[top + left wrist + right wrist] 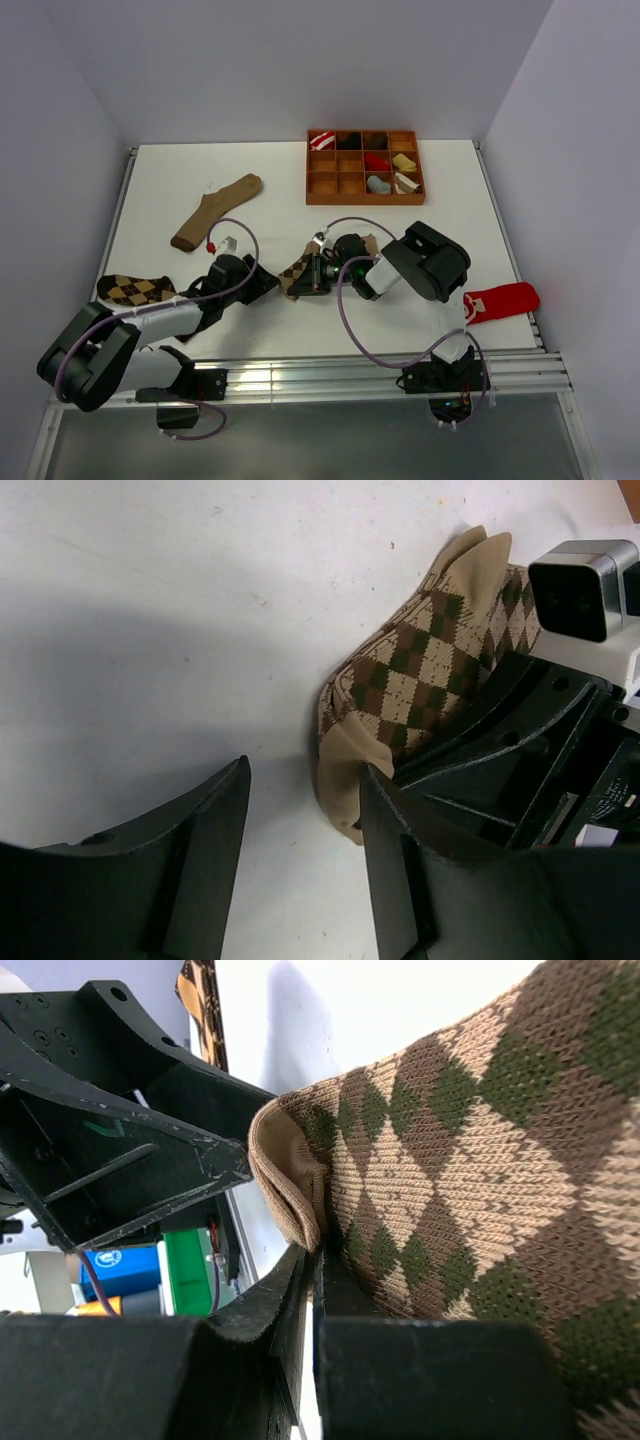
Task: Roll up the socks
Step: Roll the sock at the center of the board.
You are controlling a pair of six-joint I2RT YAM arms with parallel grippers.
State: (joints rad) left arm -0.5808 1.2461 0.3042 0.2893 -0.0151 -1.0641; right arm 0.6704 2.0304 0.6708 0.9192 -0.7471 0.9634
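Toward the arms from the wooden tray (313,190), the lighter argyle sock (297,272) lies bunched. The right gripper (312,1260) pinches its folded edge, and the left gripper (305,780) stands open alongside it.

**Several socks, one partly folded**

The lighter argyle sock (297,271) lies near the middle of the table (450,200). It is tan with brown and green diamonds, and its plain tan end is doubled into a thick fold. The darker argyle sock (135,289) lies flat, well apart to the left. A small grey sock (378,184), possibly balled, sits in a tray (365,201) compartment.
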